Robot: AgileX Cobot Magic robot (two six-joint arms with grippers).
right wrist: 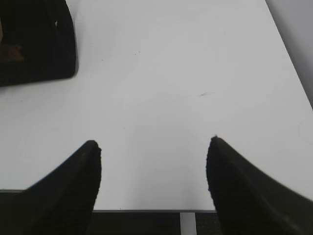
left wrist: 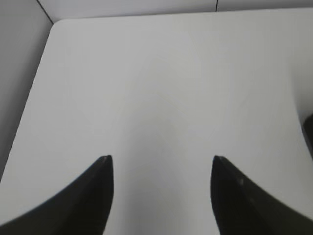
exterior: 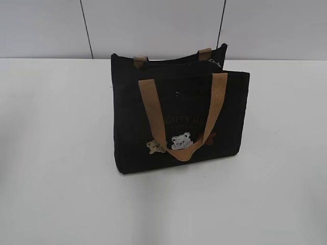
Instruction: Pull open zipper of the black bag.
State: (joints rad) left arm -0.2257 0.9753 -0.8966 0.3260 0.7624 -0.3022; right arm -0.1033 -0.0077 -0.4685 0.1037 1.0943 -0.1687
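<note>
Exterior view, from nearest to farthest: a broad stretch of bare white table (exterior: 61,204) fills the foreground. Near the middle of the tabletop stands the small rectangular black fabric bag (exterior: 133,127), upright and turned slightly so one narrow end faces right. A tan webbing handle (exterior: 153,115) hangs down over its front in a U-shaped loop, and faint gold lettering (exterior: 186,118) sits between the strap's two sides. Low on the front are small bear patches (exterior: 181,141), a pale one in the middle and a tan one to its left. Along the top rim runs the thin dark zipper (exterior: 176,62), hard to make out against the black cloth, with a small silvery pull tab (exterior: 215,63) at the right end of the rim. Short tan stubs of a second handle rise at the back edge. Behind the table is a pale grey panelled wall (exterior: 46,25). Neither arm appears in this view.

Left wrist view: the left gripper (left wrist: 161,169) hangs above bare white table, its two dark fingers spread wide with nothing between them. A sliver of something dark shows at the far right edge.

Right wrist view: the right gripper (right wrist: 154,149) hovers near the table's front edge, its dark fingers also wide apart and empty. The black bag lies well apart from it, in the upper left corner.
</note>
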